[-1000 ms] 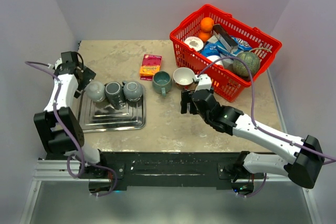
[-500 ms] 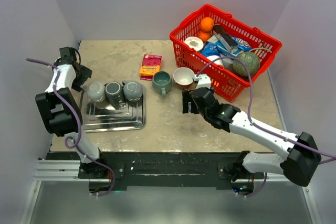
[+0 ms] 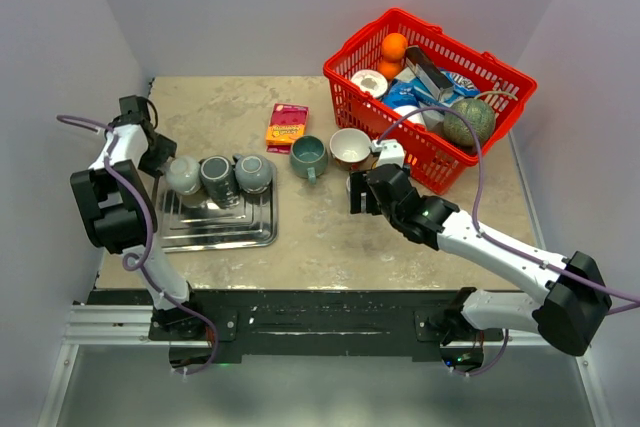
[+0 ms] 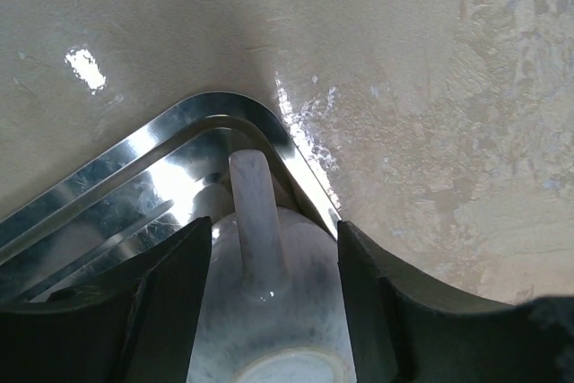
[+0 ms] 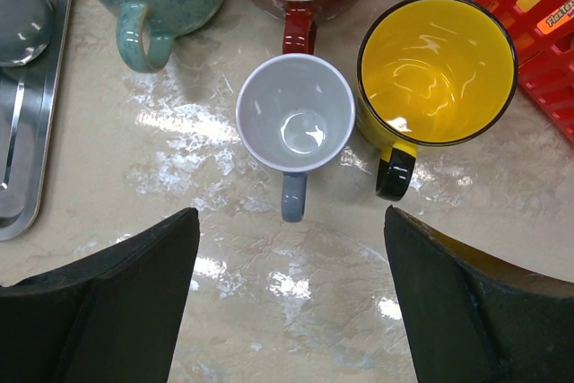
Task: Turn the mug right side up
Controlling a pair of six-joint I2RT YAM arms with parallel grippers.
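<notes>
Three mugs stand upside down on a steel tray [image 3: 215,232]: a pale grey one [image 3: 183,175] on the left, a dark grey one [image 3: 218,177] and a grey-green one [image 3: 253,172]. My left gripper [image 3: 160,155] is at the tray's far left corner. In the left wrist view its fingers [image 4: 170,302] are closing around the pale grey mug [image 4: 269,311], whose handle points away from the gripper [image 4: 273,232]. My right gripper [image 3: 358,192] is open and empty above the table. It also shows in the right wrist view [image 5: 291,219].
Upright mugs stand mid-table: teal [image 3: 308,155], red with white inside [image 3: 350,147], and under my right wrist a small grey-blue one [image 5: 296,114] and a yellow one [image 5: 437,69]. A red basket [image 3: 430,97] of groceries is at the back right. A snack packet [image 3: 287,125] lies behind the mugs.
My left wrist has shifted a little back and left beside the pale grey mug, which stays on the tray. My right gripper has edged slightly toward the upright mugs.
</notes>
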